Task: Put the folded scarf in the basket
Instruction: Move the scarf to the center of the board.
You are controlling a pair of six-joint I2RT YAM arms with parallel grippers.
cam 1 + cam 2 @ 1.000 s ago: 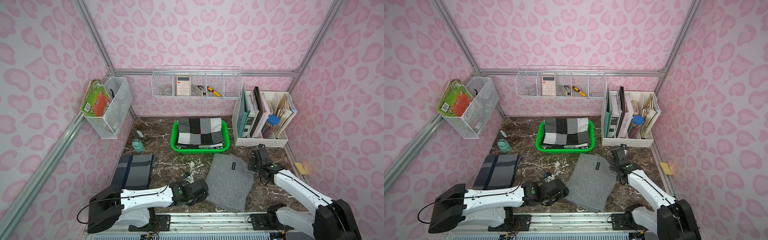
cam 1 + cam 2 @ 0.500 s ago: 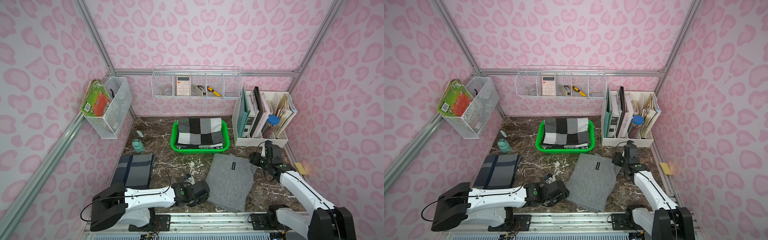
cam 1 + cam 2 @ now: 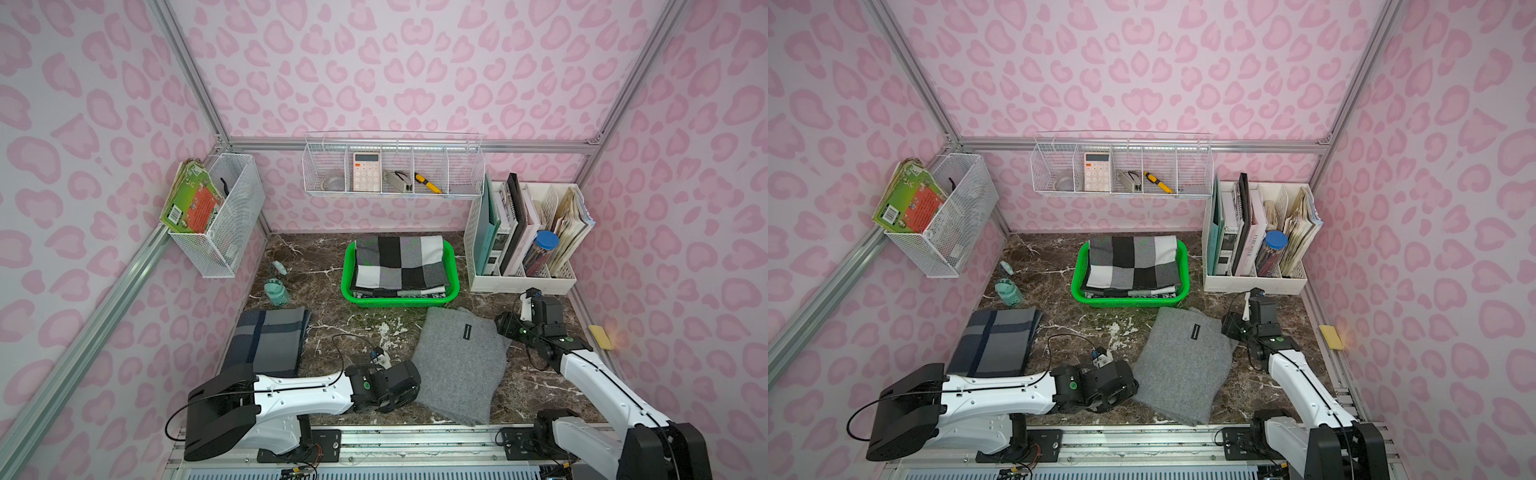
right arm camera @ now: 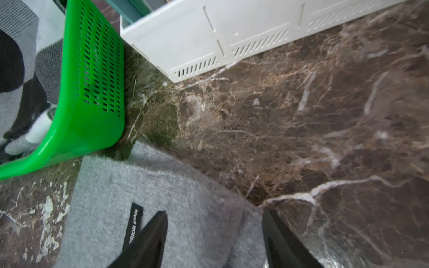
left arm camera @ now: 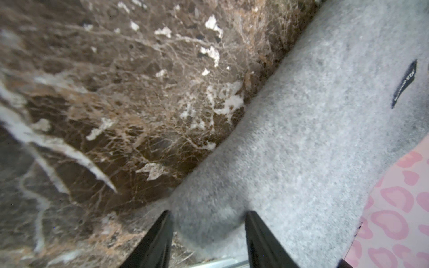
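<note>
Both top views: the right arm is little changed. Half a second ago it was already just in front of the white file box (image 3: pixel 519 286); now the right gripper (image 3: pixel 501 328) is still at the far right corner of the grey scarf (image 3: pixel 457 365). The left gripper (image 3: pixel 415 388) has hardly budged, low at the scarf's near left edge. The scarf lies where it lay, flat on the tabletop (image 3: pixel 332 328), just in front of the basket (image 3: pixel 399 302) and outside it.

Surfaces now. The tabletop is glossy dark brown marble with white veins. The scarf is a fuzzy, felted grey rectangle, folded and set askew, with a small black label (image 3: pixel 466 331) sewn near its far edge. The basket is bright green plastic: shallow, rounded corners, slotted walls, rolled rim. It is already filled with a folded black, white and grey checked cloth (image 3: pixel 397 262).

Right wrist view: fingers (image 4: pixel 151 232) apart, one over the scarf beside the label, its mate over bare marble past the corner. Left wrist view: fingers (image 5: pixel 160 234) apart, the scarf's edge bulging between them. Whether they bite the cloth, I cannot tell.
</note>
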